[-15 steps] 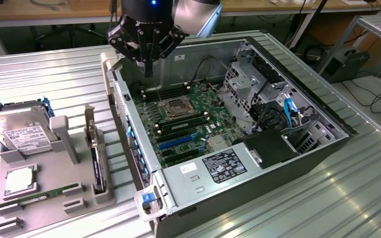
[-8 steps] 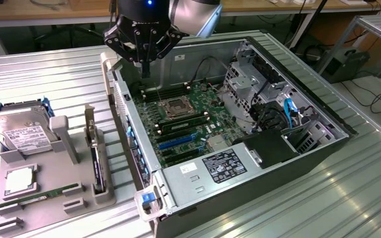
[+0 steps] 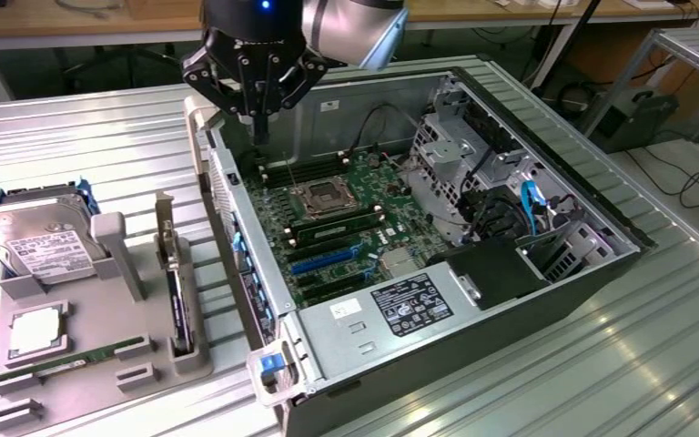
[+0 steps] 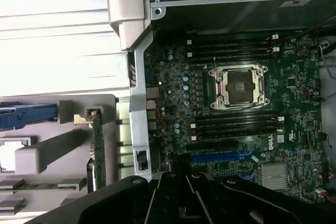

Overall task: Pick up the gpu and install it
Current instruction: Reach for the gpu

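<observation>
The open computer case (image 3: 544, 273) lies on its side on the ribbed metal worktop (image 3: 95, 137). Inside it is the green motherboard (image 3: 349, 218), with an uncovered processor socket (image 3: 323, 196) between rows of dark memory slots, a blue expansion slot (image 3: 325, 260) nearer the camera, a labelled power supply (image 3: 404, 302) at the near end and a metal drive cage (image 3: 447, 168) towards the exterior view's right.

Beside the case, on the exterior view's left, sits a grey holder tray (image 3: 106, 264). It carries a hard drive (image 3: 40, 246) in a blue-edged bay, a square processor (image 3: 36, 332) in a recess, a slim green memory stick (image 3: 70, 360) standing on its long edge, and the gpu (image 3: 176, 282).

The gpu stands on its long edge in the slot of the tray nearest the case. Its long axis runs from the near side of the tray to the far side, roughly along the case wall, and its silver bracket rises at the far end. In the wrist view it appears edge-on (image 4: 97, 150).

The tool (image 3: 261, 135) hangs over the side of the motherboard nearest the tray, pointing down, its fingers pressed together and gripping nothing, well apart from the gpu.
</observation>
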You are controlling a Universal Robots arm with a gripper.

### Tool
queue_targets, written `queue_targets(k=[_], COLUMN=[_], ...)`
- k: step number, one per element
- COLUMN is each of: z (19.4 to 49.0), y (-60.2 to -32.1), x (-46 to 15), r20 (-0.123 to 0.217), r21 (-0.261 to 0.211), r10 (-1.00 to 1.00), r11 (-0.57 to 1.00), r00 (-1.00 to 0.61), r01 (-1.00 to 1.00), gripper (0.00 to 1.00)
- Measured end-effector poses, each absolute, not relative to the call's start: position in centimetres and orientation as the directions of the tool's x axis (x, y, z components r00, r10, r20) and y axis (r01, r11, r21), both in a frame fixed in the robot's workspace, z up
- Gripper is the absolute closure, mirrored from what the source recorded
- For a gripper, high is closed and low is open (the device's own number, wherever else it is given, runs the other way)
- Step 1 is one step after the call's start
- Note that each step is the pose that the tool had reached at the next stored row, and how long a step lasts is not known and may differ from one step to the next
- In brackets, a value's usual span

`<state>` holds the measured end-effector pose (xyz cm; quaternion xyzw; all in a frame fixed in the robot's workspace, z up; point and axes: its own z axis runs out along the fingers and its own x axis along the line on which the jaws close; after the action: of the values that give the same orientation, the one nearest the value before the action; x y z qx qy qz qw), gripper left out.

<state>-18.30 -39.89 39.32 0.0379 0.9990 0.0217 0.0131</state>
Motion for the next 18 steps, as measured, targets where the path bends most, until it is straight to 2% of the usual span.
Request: queue_targets(k=[18], z=[39.3], y=[-39.9], x=[-19.7], r20=[-0.024], r21=[0.044], r10=[0.076], r11=[0.996], r00=[-0.997], r01=[0.075], gripper=[0.89])
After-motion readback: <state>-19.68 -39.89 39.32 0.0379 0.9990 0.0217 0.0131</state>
